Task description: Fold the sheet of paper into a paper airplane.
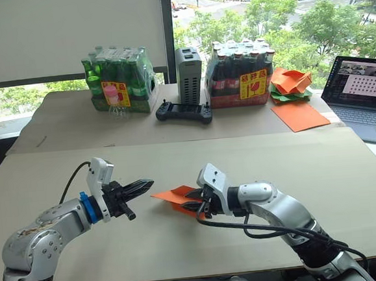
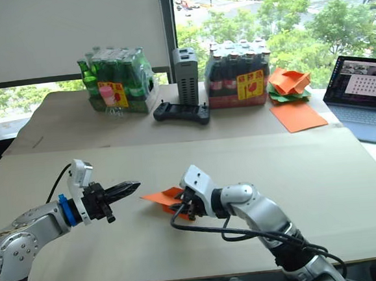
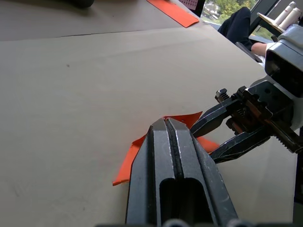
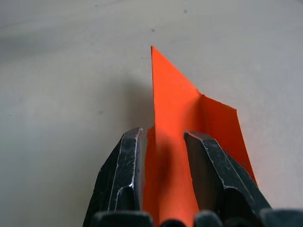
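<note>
Left eye view first: the sheet of paper [image 1: 174,197], already a narrow pointed wedge, lies on the table [image 1: 322,188] near the middle of its front edge, with the right gripper [image 1: 197,203] reaching into it from the right and the left gripper [image 1: 147,183] hanging just off its pointed end, apart from it. Right eye view gives the same layout and adds nothing on contact. Left wrist view shows the left fingers [image 3: 165,156] pressed together with nothing between them, and the right pair spread around the wedge's far edge. Right wrist view has the right fingers [image 4: 124,175] parted, straddling a raised fold of paper without clearly pinching it. The risk, as I judge it, is that closing there creases the upright flap off its line, or that the thin paper slides across the smooth table when pushed, since nothing pins it.
</note>
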You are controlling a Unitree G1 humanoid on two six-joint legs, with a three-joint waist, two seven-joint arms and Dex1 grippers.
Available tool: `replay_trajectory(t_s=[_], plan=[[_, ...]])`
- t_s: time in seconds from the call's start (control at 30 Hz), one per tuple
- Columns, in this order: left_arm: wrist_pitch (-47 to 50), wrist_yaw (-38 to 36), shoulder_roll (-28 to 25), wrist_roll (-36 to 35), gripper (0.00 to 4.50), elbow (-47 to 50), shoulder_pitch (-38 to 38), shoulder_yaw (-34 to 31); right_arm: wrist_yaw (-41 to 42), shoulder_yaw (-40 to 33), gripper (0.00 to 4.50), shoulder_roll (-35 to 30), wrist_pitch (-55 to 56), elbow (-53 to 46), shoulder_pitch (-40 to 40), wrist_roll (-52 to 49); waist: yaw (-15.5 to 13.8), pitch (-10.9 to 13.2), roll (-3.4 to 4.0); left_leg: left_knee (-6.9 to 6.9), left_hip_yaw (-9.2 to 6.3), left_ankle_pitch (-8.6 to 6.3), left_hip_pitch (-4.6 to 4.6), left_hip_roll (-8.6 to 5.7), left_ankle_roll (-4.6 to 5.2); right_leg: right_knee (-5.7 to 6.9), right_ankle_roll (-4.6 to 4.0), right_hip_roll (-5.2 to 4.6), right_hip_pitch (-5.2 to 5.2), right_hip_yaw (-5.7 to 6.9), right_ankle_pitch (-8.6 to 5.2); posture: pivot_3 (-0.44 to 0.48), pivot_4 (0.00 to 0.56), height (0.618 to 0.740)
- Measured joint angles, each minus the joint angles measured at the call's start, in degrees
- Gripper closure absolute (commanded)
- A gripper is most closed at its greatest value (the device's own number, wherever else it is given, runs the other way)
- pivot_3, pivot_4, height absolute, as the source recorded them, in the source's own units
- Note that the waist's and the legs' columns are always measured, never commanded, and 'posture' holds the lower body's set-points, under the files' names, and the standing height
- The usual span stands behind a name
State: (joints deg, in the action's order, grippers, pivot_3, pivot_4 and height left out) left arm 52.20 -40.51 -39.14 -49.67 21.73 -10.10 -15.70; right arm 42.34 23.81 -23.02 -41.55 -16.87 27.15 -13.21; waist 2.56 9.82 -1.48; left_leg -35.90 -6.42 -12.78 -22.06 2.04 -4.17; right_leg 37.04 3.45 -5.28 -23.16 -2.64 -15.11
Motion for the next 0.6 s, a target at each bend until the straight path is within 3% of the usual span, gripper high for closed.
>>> replay_trajectory(t_s=[0.6], plan=[[-1.7, -2.3, -1.8, 0.1, 4.5, 0.1, 0.5, 0.1, -1.3, 2.7, 2.91, -0.8, 2.3, 1.9, 1.0, 7.6, 0.0, 0.0, 0.0, 0.0, 0.0, 0.0, 0.0, 0.0, 0.0, 0.0, 0.0, 0.0, 0.0, 0.0, 0.0, 0.0, 0.15, 0.74]])
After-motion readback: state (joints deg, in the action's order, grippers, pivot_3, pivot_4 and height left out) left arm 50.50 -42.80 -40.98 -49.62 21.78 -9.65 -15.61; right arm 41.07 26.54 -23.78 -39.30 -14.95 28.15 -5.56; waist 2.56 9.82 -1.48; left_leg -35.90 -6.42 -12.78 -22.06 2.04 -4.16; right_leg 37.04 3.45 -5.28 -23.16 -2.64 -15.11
